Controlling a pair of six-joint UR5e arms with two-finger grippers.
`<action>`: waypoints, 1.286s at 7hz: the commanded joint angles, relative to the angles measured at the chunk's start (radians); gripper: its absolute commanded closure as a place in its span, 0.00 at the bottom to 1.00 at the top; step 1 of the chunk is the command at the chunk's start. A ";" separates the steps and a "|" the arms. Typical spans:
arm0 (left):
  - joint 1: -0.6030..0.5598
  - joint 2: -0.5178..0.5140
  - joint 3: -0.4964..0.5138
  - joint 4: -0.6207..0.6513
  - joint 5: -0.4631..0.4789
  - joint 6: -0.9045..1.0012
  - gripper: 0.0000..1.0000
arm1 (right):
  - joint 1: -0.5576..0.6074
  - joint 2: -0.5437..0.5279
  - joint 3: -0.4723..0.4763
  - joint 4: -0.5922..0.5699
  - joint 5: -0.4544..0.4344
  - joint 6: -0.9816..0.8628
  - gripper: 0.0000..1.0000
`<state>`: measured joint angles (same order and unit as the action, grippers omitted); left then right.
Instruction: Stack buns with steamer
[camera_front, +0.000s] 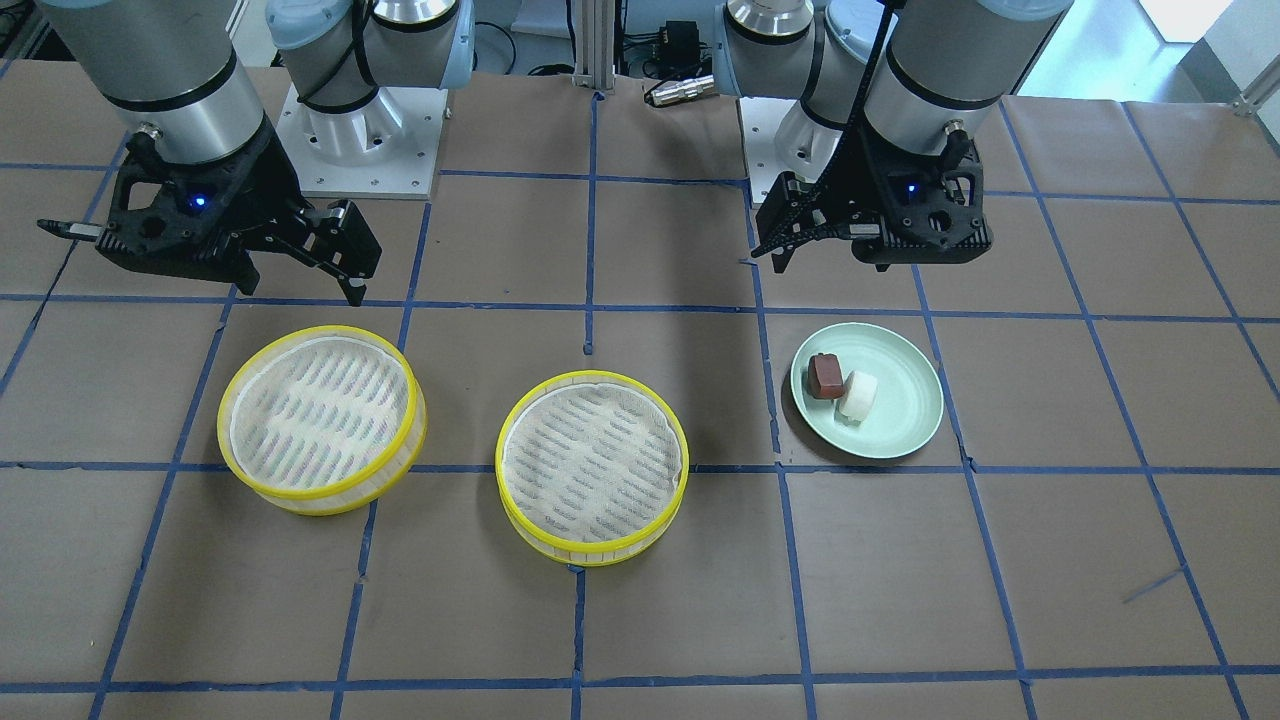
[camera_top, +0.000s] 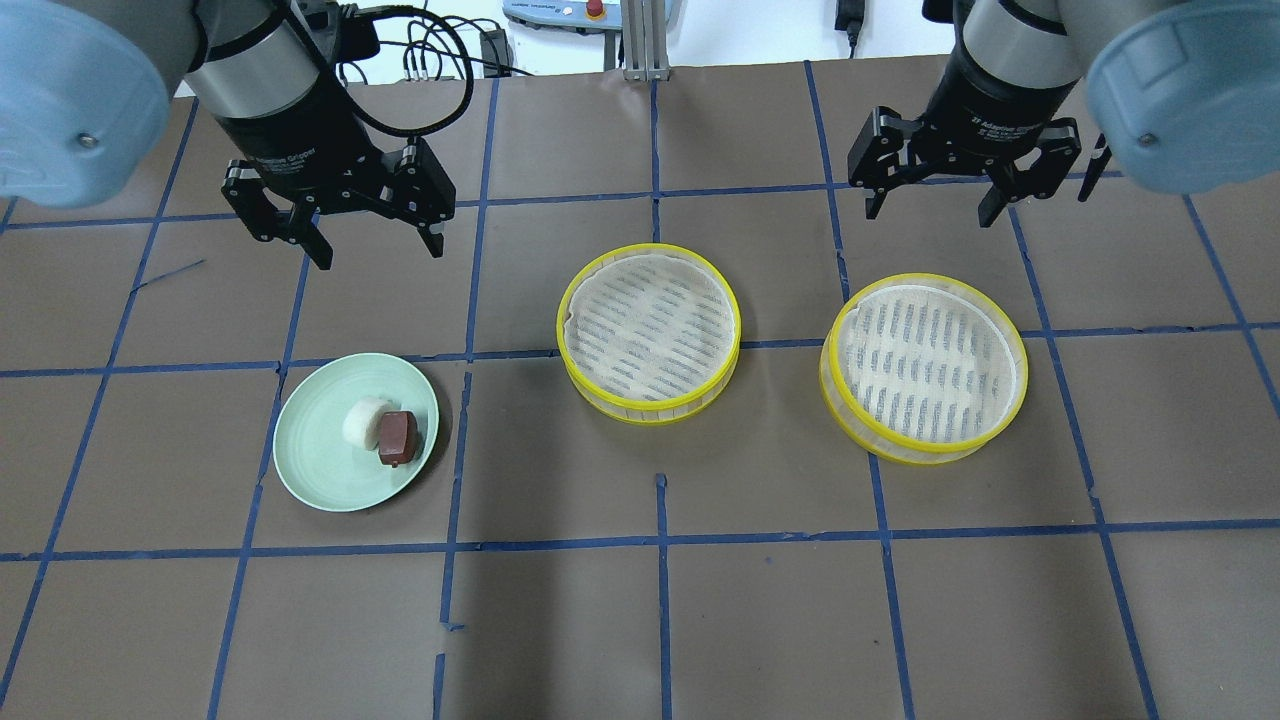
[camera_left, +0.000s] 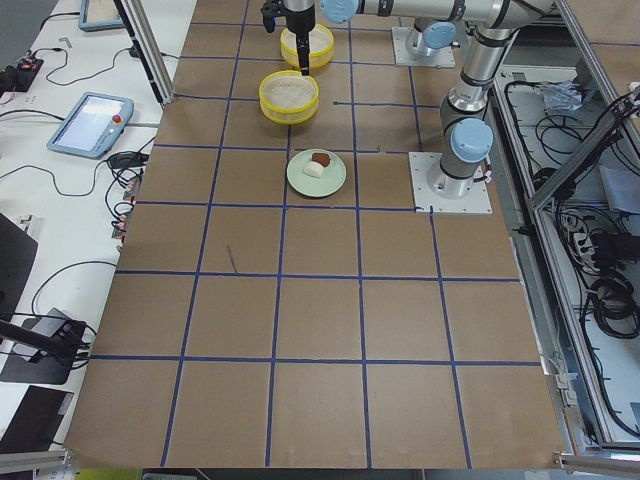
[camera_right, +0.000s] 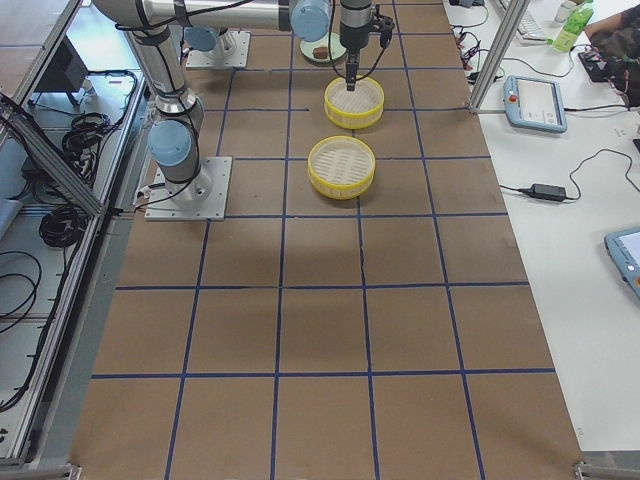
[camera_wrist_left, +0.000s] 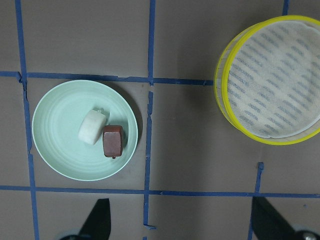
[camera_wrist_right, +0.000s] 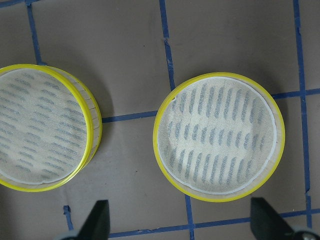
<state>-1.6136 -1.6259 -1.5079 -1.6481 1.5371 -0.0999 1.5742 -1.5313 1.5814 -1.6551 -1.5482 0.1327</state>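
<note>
- The left gripper (camera_top: 378, 248) hung above the table (camera_top: 640, 620) with its jaws wide apart and nothing between them. In its wrist view only the dark fingertips (camera_wrist_left: 98, 221) showed, at the bottom edge.
- The right gripper (camera_top: 930, 212) hung at much the same height, with its jaws also spread and holding nothing.
- In the overhead view, the green plate (camera_top: 305, 468) lay at about 6 o'clock from the left gripper, well apart from it.
- The white bun (camera_top: 362, 421) lay near the middle of the plate.
- The brown bun (camera_top: 398, 438) lay at the white bun's 4 o'clock, touching it. Both buns rested on the plate, off towards its 3 o'clock side.
- The middle steamer (camera_top: 650, 325) stood upright at about 2 o'clock from the plate, well apart from it. It had a yellow rim, and its pale slotted liner was open to view.
- The outer steamer (camera_top: 925, 365) stood at about 3 o'clock from the middle one, near it but not touching. It was at 6 o'clock from the right gripper.
- The table was brown and crossed by a grid of blue tape lines.
</note>
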 joint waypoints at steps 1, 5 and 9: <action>0.000 0.000 0.000 0.001 0.000 0.000 0.00 | 0.000 0.000 0.006 0.000 -0.009 0.008 0.00; 0.009 -0.011 -0.014 0.001 0.005 0.006 0.00 | -0.010 0.002 0.034 -0.017 -0.007 0.005 0.00; 0.086 -0.012 -0.135 0.068 0.055 0.115 0.00 | -0.011 0.009 0.043 -0.043 -0.007 0.001 0.00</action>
<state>-1.5497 -1.6349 -1.6044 -1.5944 1.5782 -0.0261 1.5637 -1.5268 1.6237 -1.6944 -1.5542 0.1354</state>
